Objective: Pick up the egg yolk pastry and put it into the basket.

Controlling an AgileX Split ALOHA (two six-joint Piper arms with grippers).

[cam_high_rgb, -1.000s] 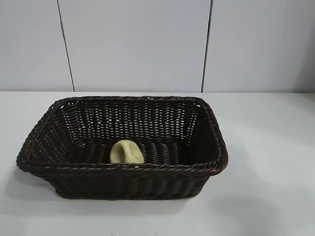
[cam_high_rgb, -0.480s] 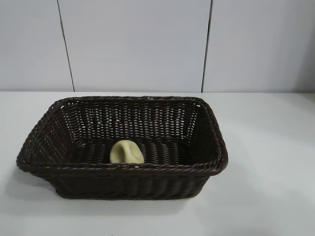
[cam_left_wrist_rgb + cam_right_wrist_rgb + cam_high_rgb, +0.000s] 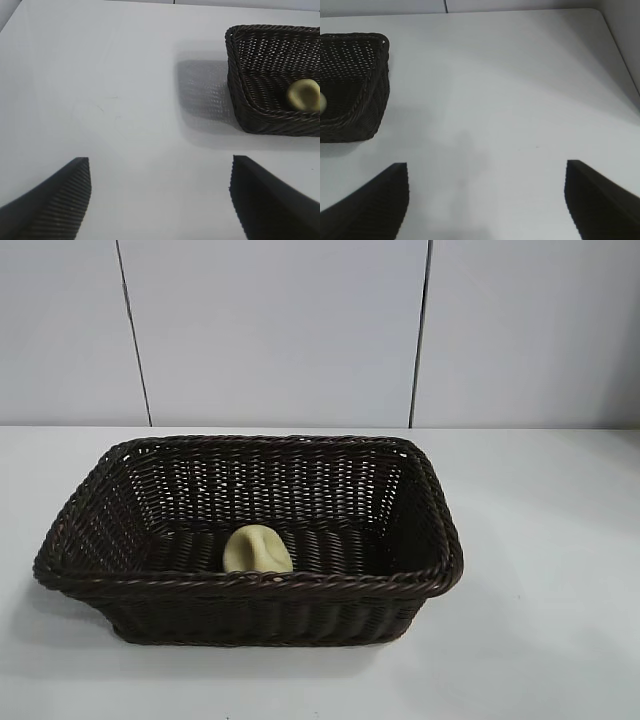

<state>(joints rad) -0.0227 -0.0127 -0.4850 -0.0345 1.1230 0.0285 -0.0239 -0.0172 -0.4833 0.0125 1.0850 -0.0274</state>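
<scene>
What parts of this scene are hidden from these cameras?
- Egg yolk pastry: its base is behind the basket front rim in the exterior view; the right wrist view's edge cuts it.
- Left pincer and right pincer: only open fingertips show; both arms are absent from the exterior view.

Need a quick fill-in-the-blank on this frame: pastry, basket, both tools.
1. The egg yolk pastry lies ____ the basket.
2. The basket is woven and dark ____.
3. The left tool and right tool both stand ____, holding nothing.
4. Both tools hover over the bare white ____.

Missing words: inside; brown; open; table
</scene>
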